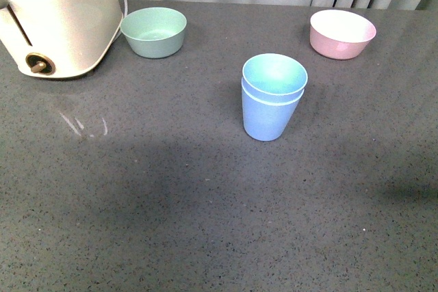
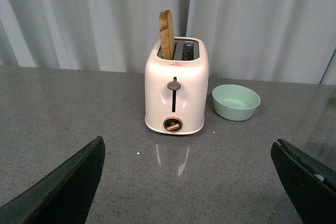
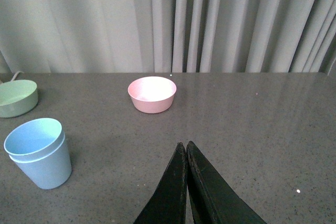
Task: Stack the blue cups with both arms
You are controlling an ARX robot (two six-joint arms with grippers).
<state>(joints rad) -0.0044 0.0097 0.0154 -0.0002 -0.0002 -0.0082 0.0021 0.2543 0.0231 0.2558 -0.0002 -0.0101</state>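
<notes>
The two blue cups (image 1: 270, 100) stand upright on the grey table, one nested inside the other, near the middle. They also show in the right wrist view (image 3: 39, 153). Neither arm shows in the front view. My left gripper (image 2: 189, 153) is open and empty, its black fingers (image 2: 68, 187) wide apart above bare table, facing the toaster. My right gripper (image 3: 185, 145) is shut on nothing, its fingertips pressed together, well apart from the cups and pointing toward the pink bowl.
A cream toaster (image 1: 58, 18) (image 2: 176, 90) with a slice of bread in it stands at the back left. A mint-green bowl (image 1: 154, 31) (image 2: 235, 102) sits beside it. A pink bowl (image 1: 341, 33) (image 3: 152, 94) sits at the back right. Curtains hang behind the table.
</notes>
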